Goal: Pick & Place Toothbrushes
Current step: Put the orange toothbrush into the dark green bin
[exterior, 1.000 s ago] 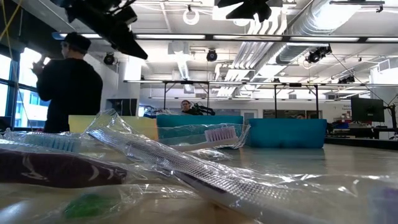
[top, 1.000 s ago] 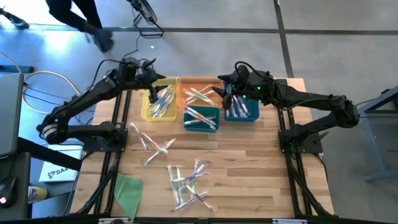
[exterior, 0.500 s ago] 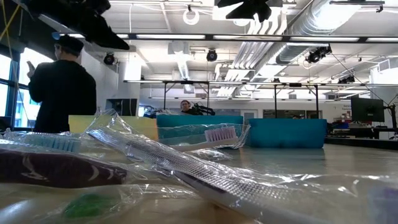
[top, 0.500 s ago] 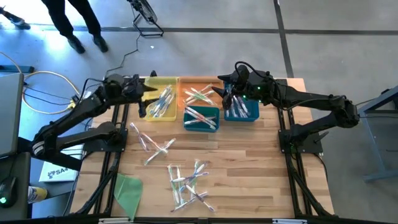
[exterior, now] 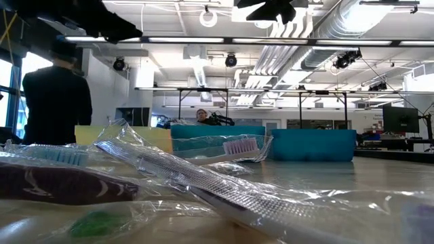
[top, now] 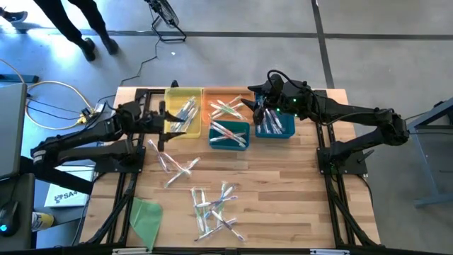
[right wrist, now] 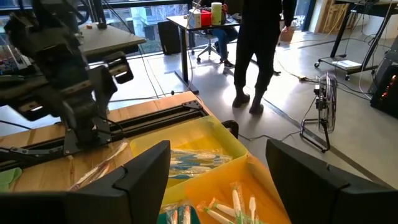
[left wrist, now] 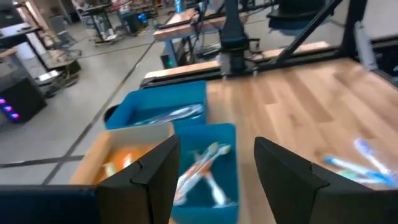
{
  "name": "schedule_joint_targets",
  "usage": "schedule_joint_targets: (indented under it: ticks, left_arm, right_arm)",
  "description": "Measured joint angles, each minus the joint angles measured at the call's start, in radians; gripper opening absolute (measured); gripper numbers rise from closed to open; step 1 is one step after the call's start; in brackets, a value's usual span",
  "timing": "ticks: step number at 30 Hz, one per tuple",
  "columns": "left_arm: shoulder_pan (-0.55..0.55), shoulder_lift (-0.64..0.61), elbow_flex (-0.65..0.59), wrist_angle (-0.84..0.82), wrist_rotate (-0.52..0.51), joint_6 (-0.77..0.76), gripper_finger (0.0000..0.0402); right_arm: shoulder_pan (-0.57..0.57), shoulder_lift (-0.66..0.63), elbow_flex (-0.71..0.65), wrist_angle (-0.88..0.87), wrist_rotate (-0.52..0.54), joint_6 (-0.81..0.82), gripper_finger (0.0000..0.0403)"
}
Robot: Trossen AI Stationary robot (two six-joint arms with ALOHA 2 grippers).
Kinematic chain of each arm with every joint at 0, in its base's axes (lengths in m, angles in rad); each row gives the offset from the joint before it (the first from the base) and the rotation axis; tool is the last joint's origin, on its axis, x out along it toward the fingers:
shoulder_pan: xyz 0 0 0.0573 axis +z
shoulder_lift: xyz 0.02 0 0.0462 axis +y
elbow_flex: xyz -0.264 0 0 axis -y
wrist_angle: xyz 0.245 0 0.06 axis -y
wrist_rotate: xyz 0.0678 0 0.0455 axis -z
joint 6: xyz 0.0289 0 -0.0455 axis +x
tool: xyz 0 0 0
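Nearest the front edge of the wooden table (top: pixel 283 205), a green sheet (top: pixel 146 216) lies by the front left corner, and a heap of wrapped toothbrushes (top: pixel 216 207) is scattered just left of the middle of that edge. In the low view these wrapped brushes (exterior: pixel 203 177) fill the foreground. Farther in, a smaller cluster of toothbrushes (top: pixel 177 164) lies toward the left side of the tabletop.

Along the far edge stands a row of bins, each holding toothbrushes: a yellow bin (top: pixel 182 117) toward the far left corner, an orange bin (top: pixel 225 105) next to it, a blue bin (top: pixel 228 134) in front of the orange one, and a teal bin (top: pixel 274 127) to the right.

The left gripper (top: pixel 161 124) hangs off the left side of the yellow bin, above the tabletop; its wrist view shows the fingers (left wrist: pixel 155 168) spread apart with nothing between them. The right gripper (top: pixel 258 108) hovers over the far left corner of the teal bin, its fingers (right wrist: pixel 146 168) also spread and empty.

Beyond the table, a person (top: pixel 67 21) in dark clothing stands on the floor, seen from behind in the low view (exterior: pixel 55 102).
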Motion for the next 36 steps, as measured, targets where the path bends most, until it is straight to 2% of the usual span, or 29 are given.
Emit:
schedule_joint_targets:
  ticks: [6,10,24,36]
  left_arm:
    - [-0.12,0.009,-0.007,0.134,-0.041,-0.13,0.0198]
    - [-0.168,0.007,-0.007,0.159,-0.039,-0.147,0.0198]
    - [-0.174,0.041,-0.007,0.136,-0.04,-0.148,0.0198]
    - [-0.173,0.057,-0.006,0.135,-0.041,-0.148,0.0198]
  right_arm:
    - [0.0,0.0,0.0,0.0,0.0,0.002,0.0258]
    - [0.0,0.0,0.0,0.0,0.0,0.002,0.0258]
    - [0.0,0.0,0.0,0.0,-0.008,0.004,0.0258]
    - [0.0,0.0,0.0,0.0,-0.008,0.091,0.0258]
